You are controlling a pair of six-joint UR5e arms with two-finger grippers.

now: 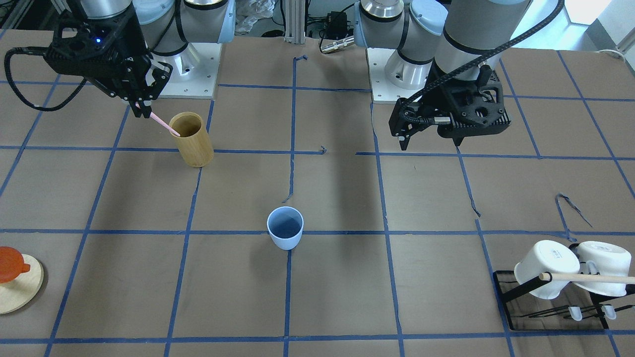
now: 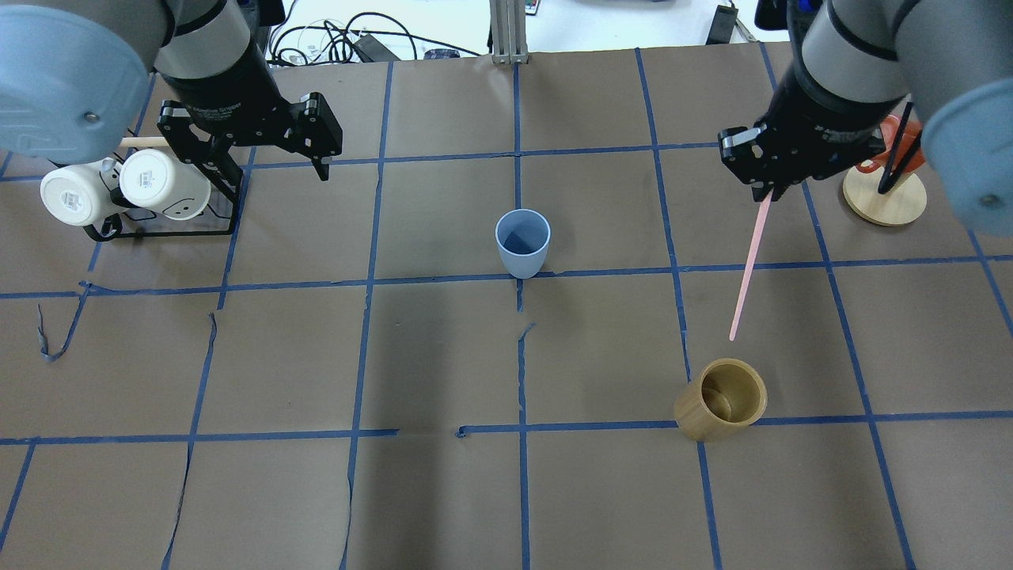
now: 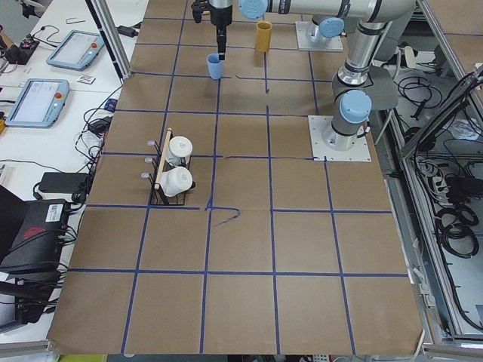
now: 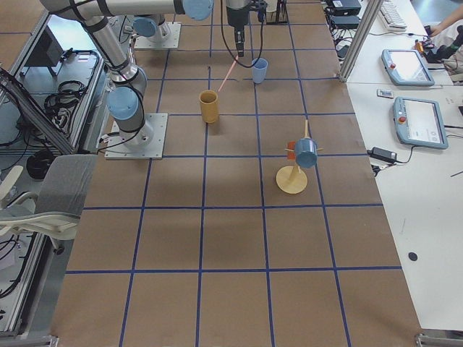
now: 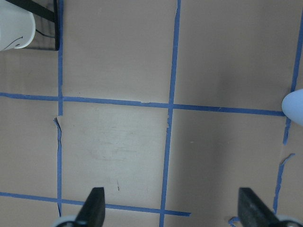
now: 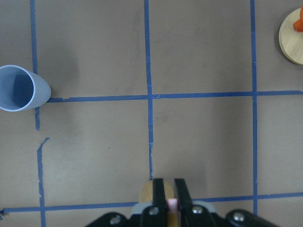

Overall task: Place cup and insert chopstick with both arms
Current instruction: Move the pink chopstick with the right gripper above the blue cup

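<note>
The pale-blue cup stands upright and empty near the table's middle; it also shows in the overhead view and the right wrist view. My right gripper is shut on the top end of the pink chopstick, which hangs slanted below it. The stick's lower tip is close over the tan bamboo cylinder, well away from the cup. In the front view the gripper holds the stick by the cylinder's rim. My left gripper is open and empty above the table, apart from the cup.
A black wire rack with two white mugs and a long wooden rod stands by my left arm. A round wooden stand with an orange piece is beside my right arm. Blue tape lines grid the brown table.
</note>
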